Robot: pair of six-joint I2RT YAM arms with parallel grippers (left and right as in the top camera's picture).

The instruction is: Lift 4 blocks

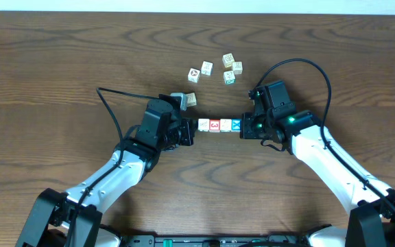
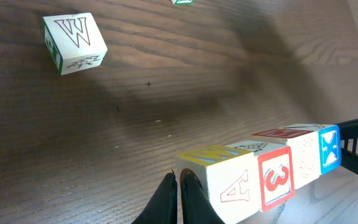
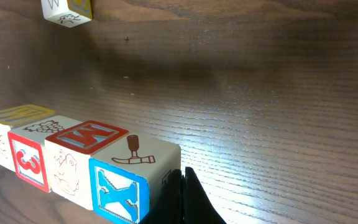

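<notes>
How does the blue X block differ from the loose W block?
The X block has a bright blue face; the W block is white with a dark letter. The X block ends the four-block row beside the right gripper; the W block sits alone. Both are small cubes.

Cropped and unreadable
We see the W cube cut by the top edge; overhead, loose cubes' marks elude us.

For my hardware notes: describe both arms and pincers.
Left arm and right arm have white links with black joints and wrist housings. A black cable loops from each; green lights glow on the right wrist. Left pincer and right pincer are black, tapered.
</notes>
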